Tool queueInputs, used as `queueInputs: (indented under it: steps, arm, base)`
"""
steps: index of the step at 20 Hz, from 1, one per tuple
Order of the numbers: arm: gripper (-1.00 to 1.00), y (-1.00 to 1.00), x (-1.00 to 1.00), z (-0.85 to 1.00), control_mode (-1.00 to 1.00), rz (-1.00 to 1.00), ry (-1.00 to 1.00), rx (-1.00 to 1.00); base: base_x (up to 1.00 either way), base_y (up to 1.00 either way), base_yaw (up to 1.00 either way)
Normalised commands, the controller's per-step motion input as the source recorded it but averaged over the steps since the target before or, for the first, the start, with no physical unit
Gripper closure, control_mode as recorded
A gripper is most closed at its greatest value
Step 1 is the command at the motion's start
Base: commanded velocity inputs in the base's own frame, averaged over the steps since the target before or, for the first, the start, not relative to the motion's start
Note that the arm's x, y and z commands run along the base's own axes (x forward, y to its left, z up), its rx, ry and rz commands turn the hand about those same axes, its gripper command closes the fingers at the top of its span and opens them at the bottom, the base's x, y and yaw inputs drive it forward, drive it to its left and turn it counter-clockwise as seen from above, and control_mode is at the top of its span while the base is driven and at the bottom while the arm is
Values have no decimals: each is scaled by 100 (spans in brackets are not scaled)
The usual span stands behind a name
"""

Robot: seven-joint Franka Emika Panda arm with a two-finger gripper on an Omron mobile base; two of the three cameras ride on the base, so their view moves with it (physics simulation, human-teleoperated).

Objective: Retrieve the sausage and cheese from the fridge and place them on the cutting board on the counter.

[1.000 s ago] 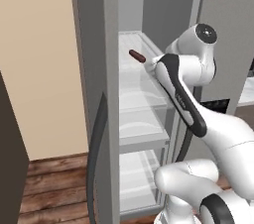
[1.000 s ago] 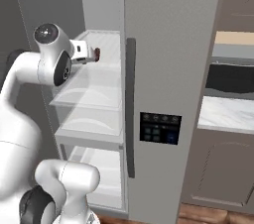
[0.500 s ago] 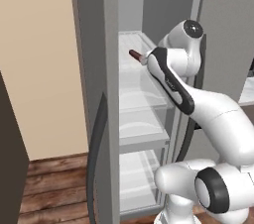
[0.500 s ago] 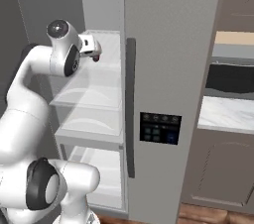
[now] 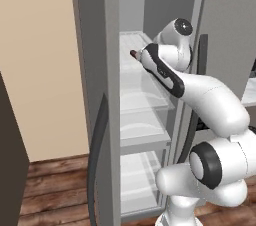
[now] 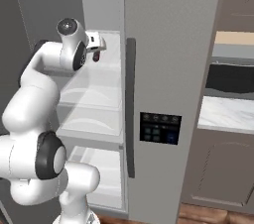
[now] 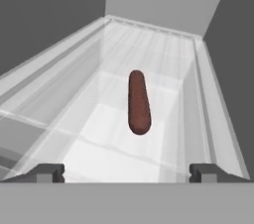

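— Kitchen fridge [image 5: 95,70], door open: why is the arm reaching onto that upper shelf [image 7: 99,143]?

— Because the sausage [image 7: 138,101] lies there, centre of the hand view. The tool [image 7: 126,172] is spread wide, grasping nothing, lined up short of it.

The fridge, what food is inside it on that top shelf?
A dark reddish sausage lies alone on the white top shelf of the fridge, ahead of the open fingers. The robot's arm covers parts of the lower shelves, so more food could be hidden there.
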Motion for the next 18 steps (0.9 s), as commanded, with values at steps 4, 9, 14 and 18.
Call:
queueInputs:
  steps: [4, 9, 14, 18]
  arm:
    - [-100, 0, 32, -16, -100, 0, 0, 0]
    - [-100, 0, 15, -32, -100, 0, 0, -1]
    - [-100, 0, 18, -41, -100, 0, 0, -1]
    - [-100, 0, 27, -22, -100, 0, 0, 0]
  base:
    - [0, 0, 0]
    - [0, 0, 0]
    - [0, 0, 0]
    - [0, 0, 0]
